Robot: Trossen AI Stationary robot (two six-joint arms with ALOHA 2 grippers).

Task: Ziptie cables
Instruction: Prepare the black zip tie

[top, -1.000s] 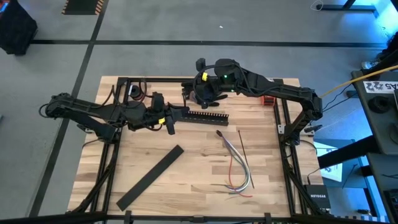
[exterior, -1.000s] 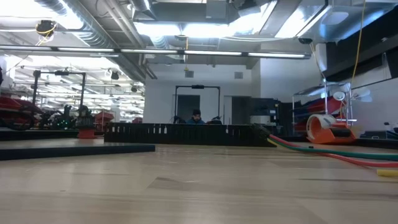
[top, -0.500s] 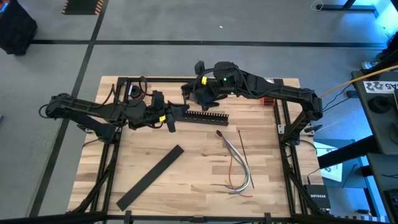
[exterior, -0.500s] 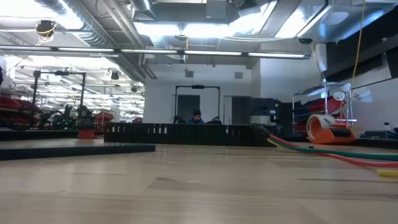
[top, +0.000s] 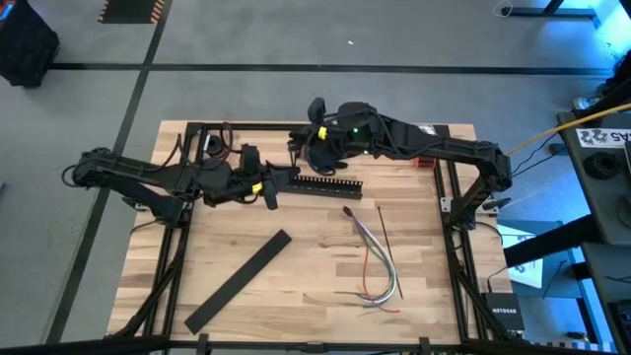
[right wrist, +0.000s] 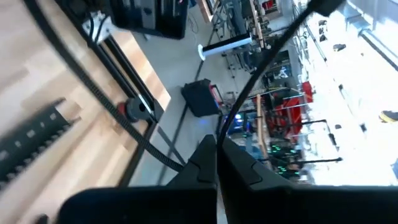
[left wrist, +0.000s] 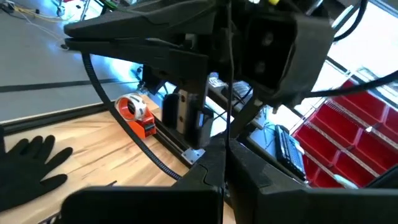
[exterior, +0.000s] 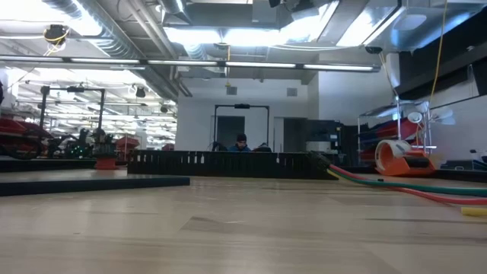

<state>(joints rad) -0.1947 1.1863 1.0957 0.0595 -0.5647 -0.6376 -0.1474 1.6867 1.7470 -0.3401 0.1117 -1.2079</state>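
Note:
The cables (top: pixel 377 258), thin grey, white and red wires, lie loose on the wooden table right of centre. In the low view they run along the right (exterior: pixel 411 189). The ziptie (top: pixel 386 233), a thin dark strip, lies flat beside them. My left gripper (top: pixel 286 177) is shut and is held well above the left end of the black comb-slotted bar (top: pixel 327 183); it does not touch the bar. Its fingers meet in the left wrist view (left wrist: pixel 225 180). My right gripper (top: pixel 314 138) is shut, raised above the bar's far side. Its fingers meet in the right wrist view (right wrist: pixel 216 163).
A flat black strip (top: pixel 239 281) lies slanting at the near left. A black frame (top: pixel 446 197) runs around the table's edges. An orange tape dispenser (exterior: pixel 402 158) stands at the right side. A dark glove (left wrist: pixel 31 163) lies on the table.
My right gripper has turned at the wrist, above the comb-slotted bar. Its fingers stay shut. The cables, ziptie and bars lie as before.

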